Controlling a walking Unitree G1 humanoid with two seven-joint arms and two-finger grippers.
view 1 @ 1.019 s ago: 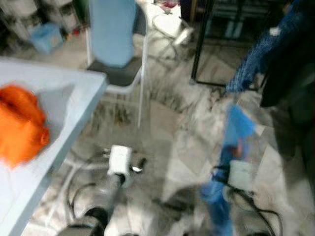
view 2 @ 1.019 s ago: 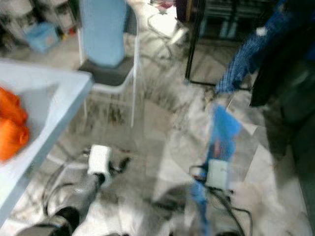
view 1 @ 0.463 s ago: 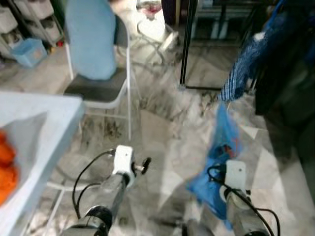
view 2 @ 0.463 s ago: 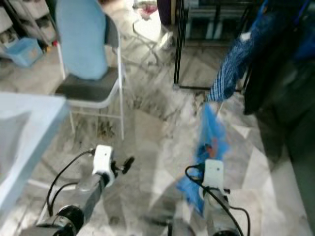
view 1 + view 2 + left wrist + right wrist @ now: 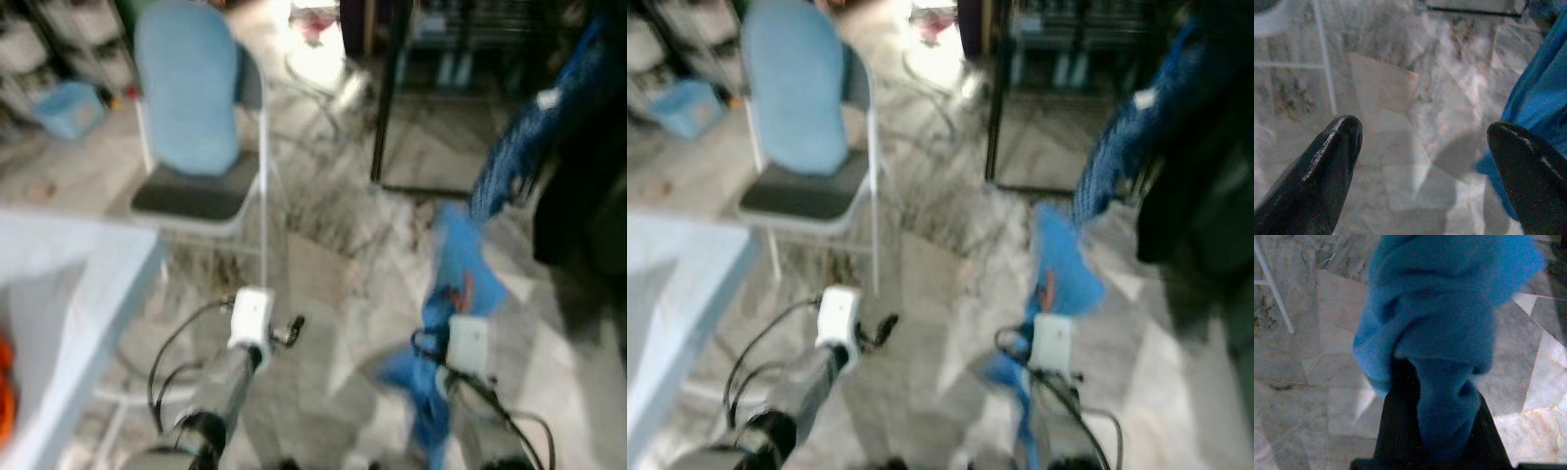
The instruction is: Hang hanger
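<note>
A blue garment (image 5: 456,264) hangs bunched over my right gripper (image 5: 1435,387), which is shut on it above the marble floor. A small orange-red piece (image 5: 460,290) shows within the cloth; whether it is a hanger I cannot tell. In the right wrist view the blue garment (image 5: 1449,308) covers the black fingers (image 5: 1398,406). My left gripper (image 5: 1425,137) is open and holds nothing, out in front at lower left (image 5: 292,329). A black clothes rack pole (image 5: 387,88) stands ahead, with a blue checked garment (image 5: 529,127) hanging to its right.
A folding chair (image 5: 191,117) with a blue back stands ahead on the left. A light table corner (image 5: 69,284) is at the near left, with orange cloth (image 5: 5,392) at its edge. Dark clothes (image 5: 588,176) hang on the far right. Storage bins (image 5: 73,103) sit at the back left.
The camera has swung about: the table and orange cloth slid out to the left, and the chair and rack came more into view. Both grippers keep their states.
</note>
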